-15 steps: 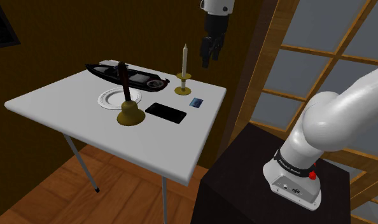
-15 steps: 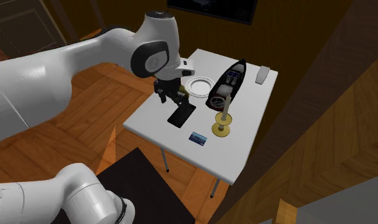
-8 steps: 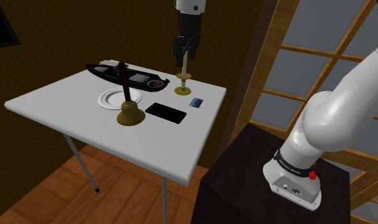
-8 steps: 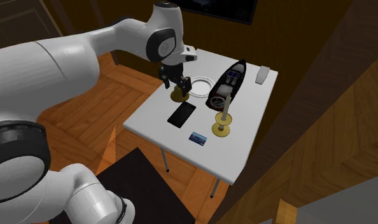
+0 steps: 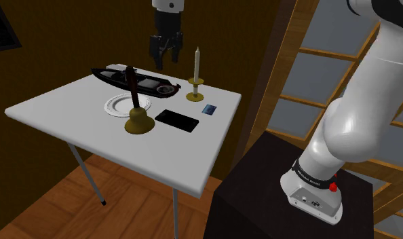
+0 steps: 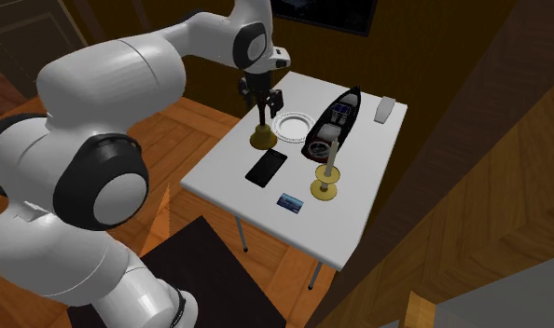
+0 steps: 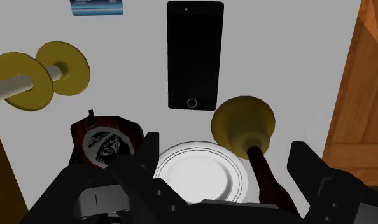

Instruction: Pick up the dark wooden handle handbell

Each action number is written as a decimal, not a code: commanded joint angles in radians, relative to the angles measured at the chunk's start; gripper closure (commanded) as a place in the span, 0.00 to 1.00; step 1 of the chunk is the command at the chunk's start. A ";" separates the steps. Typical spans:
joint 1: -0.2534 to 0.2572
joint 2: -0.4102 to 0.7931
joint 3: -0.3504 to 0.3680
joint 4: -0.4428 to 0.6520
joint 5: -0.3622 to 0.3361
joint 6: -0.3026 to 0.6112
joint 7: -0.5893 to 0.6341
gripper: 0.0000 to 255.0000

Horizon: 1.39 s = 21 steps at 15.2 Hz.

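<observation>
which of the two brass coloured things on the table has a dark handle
The brass-coloured bell beside the round white plate: a dark brown handle rises from it. The brass-coloured candlestick holds a pale candle instead.

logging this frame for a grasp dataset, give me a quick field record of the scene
target: handbell, upright on the table, beside the plate
gripper: low, at about the height of the bell's handle, fingers open, holding nothing
others: phone, boat model, candle, blue card
task state: handbell not yet grasped
</observation>
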 commanded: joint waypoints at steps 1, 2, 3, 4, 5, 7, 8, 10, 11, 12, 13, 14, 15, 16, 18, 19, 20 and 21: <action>0.015 0.068 0.013 0.082 -0.010 -0.006 0.017 0.00; 0.023 0.105 0.019 0.128 -0.017 -0.011 0.025 0.00; 0.031 0.143 0.024 0.176 -0.024 -0.019 0.033 0.00; 0.041 0.181 0.029 0.227 -0.032 -0.028 0.040 0.00; 0.051 0.221 0.033 0.281 -0.040 -0.038 0.047 0.00; 0.075 0.305 0.040 0.400 -0.058 -0.066 0.061 0.00; 0.089 0.350 0.043 0.466 -0.068 -0.083 0.067 0.00; 0.107 0.409 0.045 0.554 -0.080 -0.108 0.073 0.00; 0.106 0.404 0.045 0.534 -0.079 -0.092 0.073 0.00; 0.104 0.400 0.045 0.514 -0.078 -0.077 0.072 0.00; 0.103 0.398 0.045 0.496 -0.077 -0.062 0.072 0.00; 0.101 0.395 0.044 0.478 -0.077 -0.047 0.072 0.00; 0.100 0.392 0.044 0.461 -0.076 -0.032 0.072 0.00; 0.099 0.390 0.044 0.445 -0.076 -0.017 0.071 0.00; 0.097 0.388 0.044 0.419 -0.075 0.005 0.071 0.00; 0.097 0.388 0.044 0.419 -0.075 0.005 0.071 0.00; 0.097 0.387 0.044 0.419 -0.075 0.005 0.071 1.00; 0.097 0.386 0.044 0.418 -0.075 0.005 0.071 1.00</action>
